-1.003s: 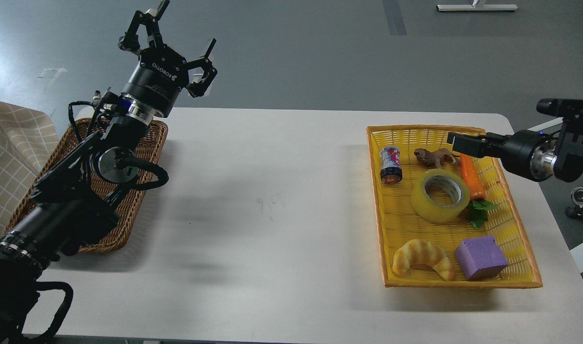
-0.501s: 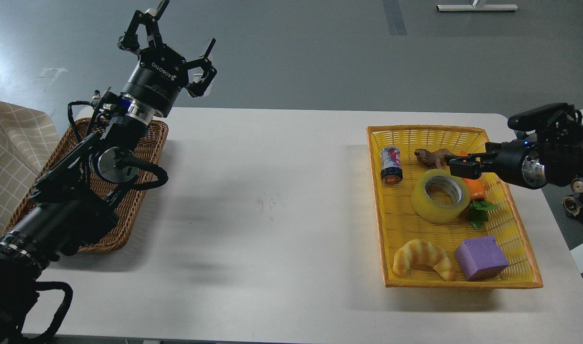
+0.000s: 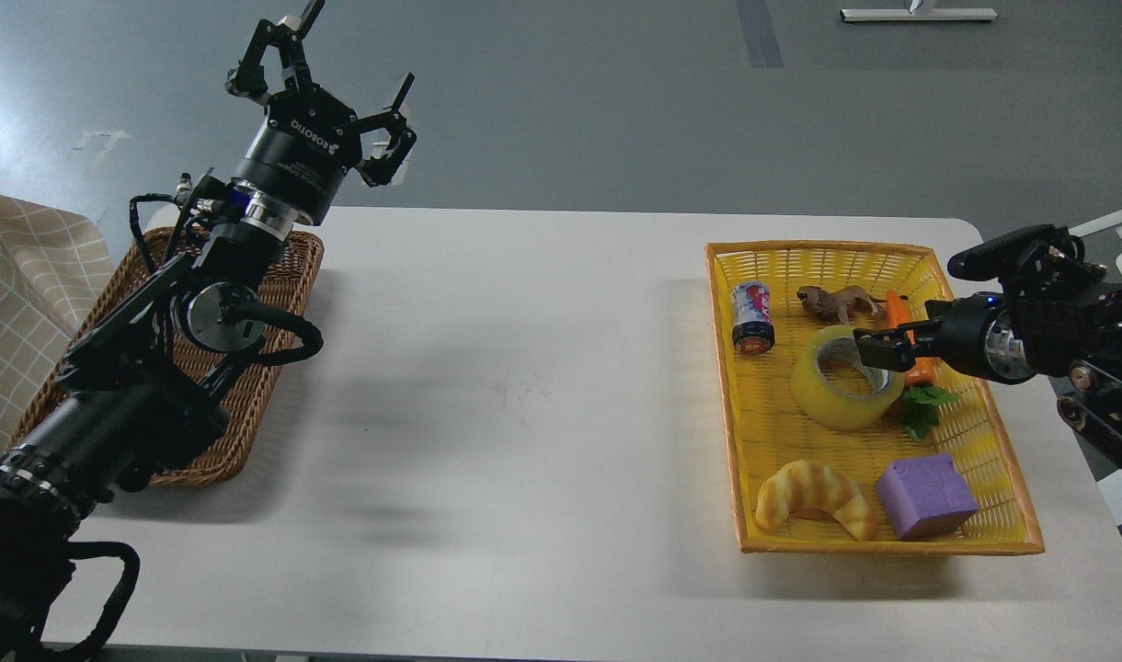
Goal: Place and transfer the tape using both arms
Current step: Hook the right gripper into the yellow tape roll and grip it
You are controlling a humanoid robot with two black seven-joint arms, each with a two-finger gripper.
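The tape (image 3: pixel 830 397), a translucent yellow roll with a grey-white core, lies flat in the yellow tray (image 3: pixel 724 386) at the table's right. My right gripper (image 3: pixel 877 350) comes in from the right and sits low over the roll's right rim, at the core hole. It is dark, and its fingers cannot be told apart. My left gripper (image 3: pixel 337 85) is open and empty, raised high above the back end of a brown wicker basket (image 3: pixel 280 303) at the left.
The yellow tray also holds a small can (image 3: pixel 752 318), a brown toy animal (image 3: pixel 832 299), an orange carrot (image 3: pixel 898 309) with green leaves, a croissant (image 3: pixel 813 496) and a purple block (image 3: pixel 925 496). A checked cloth (image 3: pixel 18 276) lies at far left.
My right gripper has moved left and down, from over the tray's back right corner to the tape's right rim. The left arm has barely moved.
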